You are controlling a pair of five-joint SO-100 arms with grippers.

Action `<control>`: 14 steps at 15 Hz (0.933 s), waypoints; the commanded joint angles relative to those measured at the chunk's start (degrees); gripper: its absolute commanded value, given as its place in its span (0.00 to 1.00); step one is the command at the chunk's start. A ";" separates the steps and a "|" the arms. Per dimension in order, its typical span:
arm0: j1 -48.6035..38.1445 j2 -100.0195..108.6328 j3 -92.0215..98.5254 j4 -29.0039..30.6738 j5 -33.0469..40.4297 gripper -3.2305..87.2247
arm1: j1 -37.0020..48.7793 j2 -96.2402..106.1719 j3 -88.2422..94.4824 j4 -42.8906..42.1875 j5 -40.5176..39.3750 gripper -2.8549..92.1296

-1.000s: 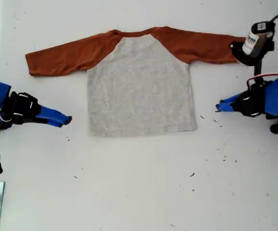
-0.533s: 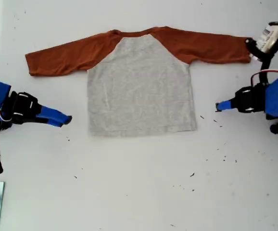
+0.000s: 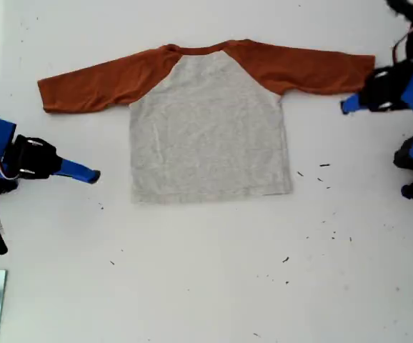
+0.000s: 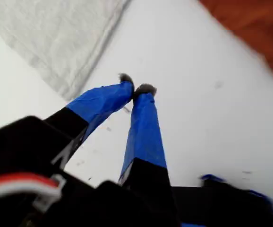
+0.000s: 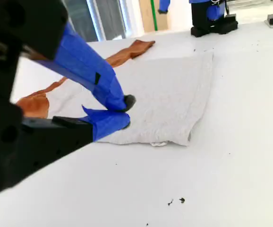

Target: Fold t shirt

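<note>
Shirt [image 3: 210, 125] flat on white surface [image 3: 206, 286], spread open, unfolded. Light heather-grey body, roughly square, hem toward exterior view's bottom edge. Rust-orange raglan sleeves stretched out to exterior view's left and right, left one angled slightly down. Orange neckband at top centre. Few wrinkles. No print visible on upward side.
</note>
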 commanded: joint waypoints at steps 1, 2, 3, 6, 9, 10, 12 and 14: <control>-1.49 0.44 0.62 -0.35 0.09 0.03 | 16.00 -10.72 -20.21 5.10 -12.66 0.07; -2.11 0.44 0.62 -0.35 0.09 0.03 | 20.13 -16.00 -25.84 6.15 -14.94 0.10; -2.55 0.44 0.62 -0.09 0.53 0.03 | 23.47 -21.27 -30.94 7.82 -16.35 0.22; -0.97 0.44 0.62 0.00 0.53 0.03 | 31.20 -30.06 -36.04 7.03 -20.74 0.35; -0.44 0.44 0.62 0.00 0.62 0.03 | 36.39 -29.09 -15.29 -10.02 -24.70 0.34; -0.44 0.44 0.62 0.00 0.62 0.03 | 38.50 -29.53 -6.68 -18.28 -26.63 0.34; -0.79 0.44 0.62 0.00 1.14 0.03 | 41.40 -31.29 6.42 -33.40 -29.88 0.31; -1.41 0.44 0.62 0.00 1.14 0.03 | 41.66 -36.83 10.28 -40.25 -30.67 0.30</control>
